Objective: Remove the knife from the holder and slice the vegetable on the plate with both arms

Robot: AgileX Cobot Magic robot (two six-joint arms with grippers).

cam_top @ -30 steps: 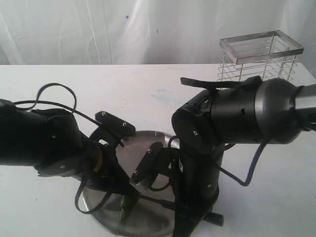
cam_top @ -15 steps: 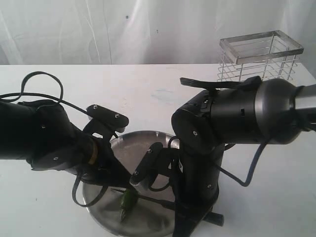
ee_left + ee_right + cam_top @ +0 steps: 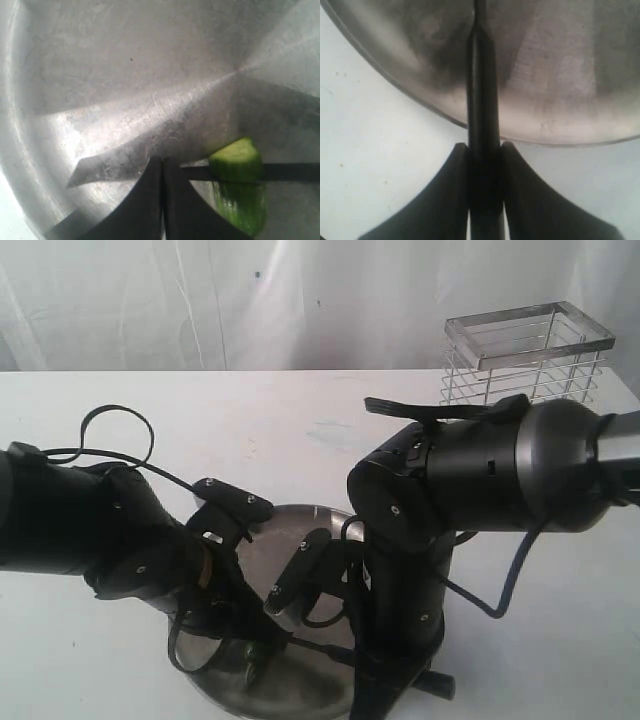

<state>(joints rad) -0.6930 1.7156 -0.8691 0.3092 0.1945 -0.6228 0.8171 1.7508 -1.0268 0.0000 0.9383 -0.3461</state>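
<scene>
white surface [image 3: 300, 430], pale curtain behind. over the near steel plate [image 3: 125, 75], the left claw [image 3: 162, 165], clenched empty, has dropped back beside the vegetable [image 3: 237, 162]. the right claw [image 3: 484, 148] grasps the knife [image 3: 290, 172], its blade across the vegetable; the slice looks underway.

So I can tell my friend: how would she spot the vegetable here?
Find the round steel plate on the white table. On it lies a small green vegetable, pale inside, a thin dark knife across it. Nothing else there is green.
</scene>
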